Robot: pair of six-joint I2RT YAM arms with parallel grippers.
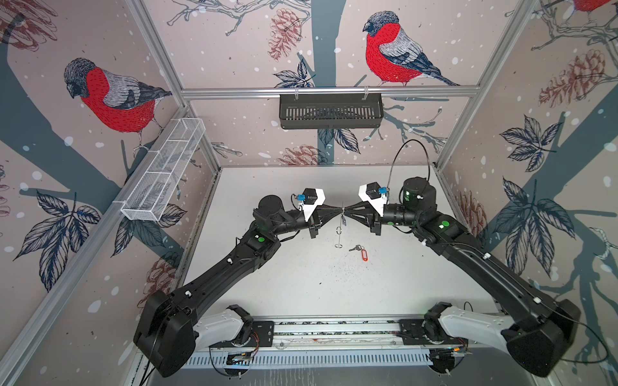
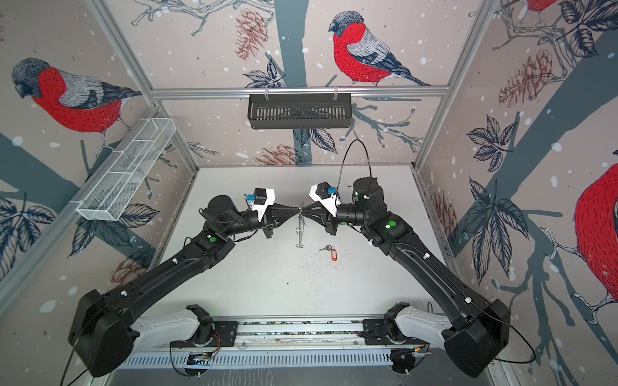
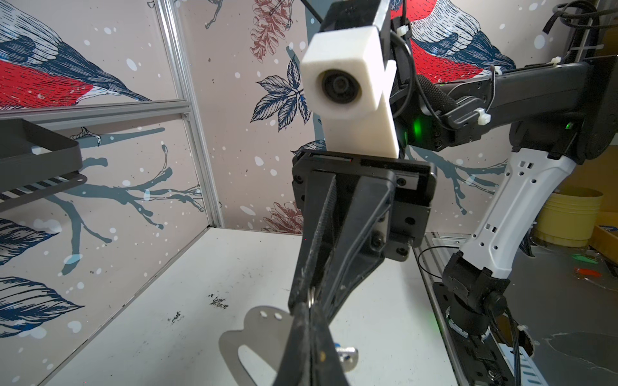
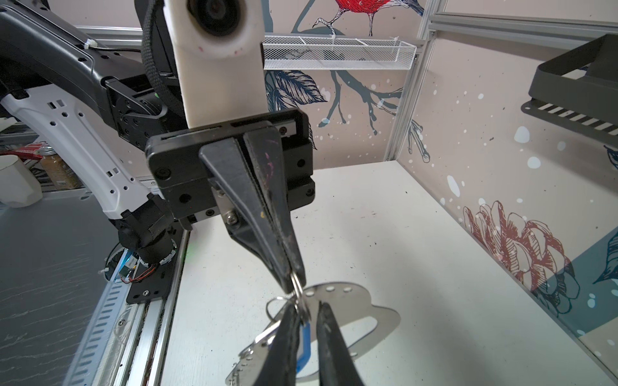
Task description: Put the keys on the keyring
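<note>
Hanging stiff and slick, the keyring [image 4: 363, 309] is clamped edgewise by the left end effector [image 4: 296, 284]; the right end effector [image 3: 310, 298] pinches the blue key [image 4: 303, 351] by its ring (probably light, swingy).

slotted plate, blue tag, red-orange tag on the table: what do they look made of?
The slotted plate is likely thin sheet metal: silvery, bright glare, punched holes, duller and brushed-looking in the left wrist view. The blue tag is probably plastic, with saturated colour and a slight gloss, though it is mostly hidden. The red-orange tag is probably plastic too, with a vivid, even colour, but it is too small to judge the finish.
</note>
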